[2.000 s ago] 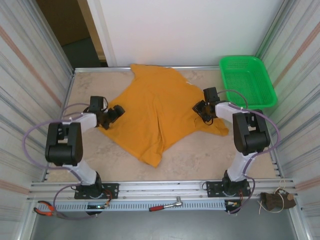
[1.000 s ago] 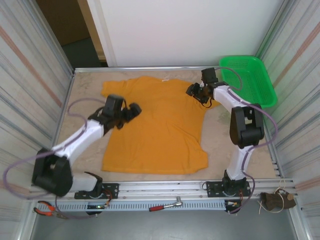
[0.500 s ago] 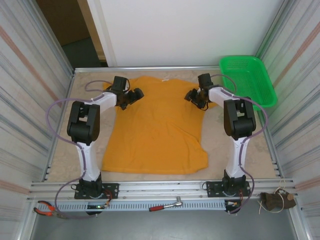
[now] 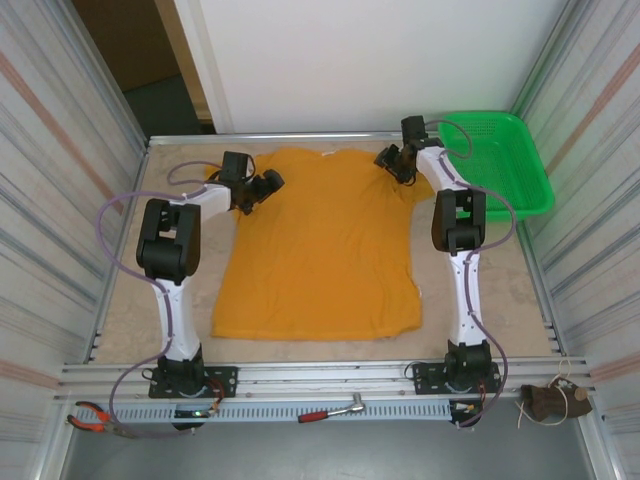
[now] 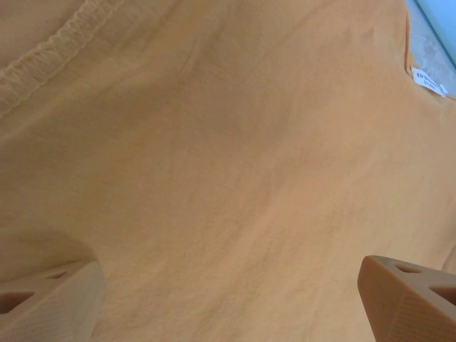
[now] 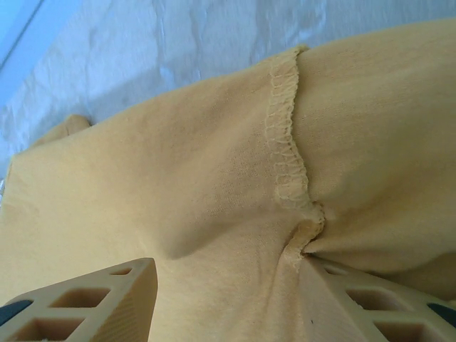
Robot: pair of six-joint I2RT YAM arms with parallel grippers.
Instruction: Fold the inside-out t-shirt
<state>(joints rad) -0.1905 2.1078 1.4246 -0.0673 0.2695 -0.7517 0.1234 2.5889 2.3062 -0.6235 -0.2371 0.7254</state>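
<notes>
The inside-out t-shirt [image 4: 320, 250] lies spread flat on the table, plain orange side up, collar toward the far edge. My left gripper [image 4: 268, 182] rests over its left shoulder. In the left wrist view this gripper [image 5: 228, 306] stands wide open above smooth cloth [image 5: 214, 164], with nothing between its fingers. My right gripper [image 4: 388, 162] is at the right shoulder near the far edge. In the right wrist view this gripper [image 6: 228, 299] has its jaws partly apart on the cloth. A sleeve seam [image 6: 288, 149] puckers against the right-hand finger [image 6: 377, 306].
A green basket [image 4: 490, 165] stands at the far right corner, just beyond my right arm. Bare table [image 4: 170, 300] lies left of the shirt. Pliers [image 4: 90, 418] and a ratchet [image 4: 335, 410] lie on the front rail. A white label [image 5: 427, 80] shows at the collar.
The shirt went from crumpled to flat and has slid slightly toward the far edge. My right gripper moved farther back along the right shoulder. The left gripper moved to the left shoulder.
</notes>
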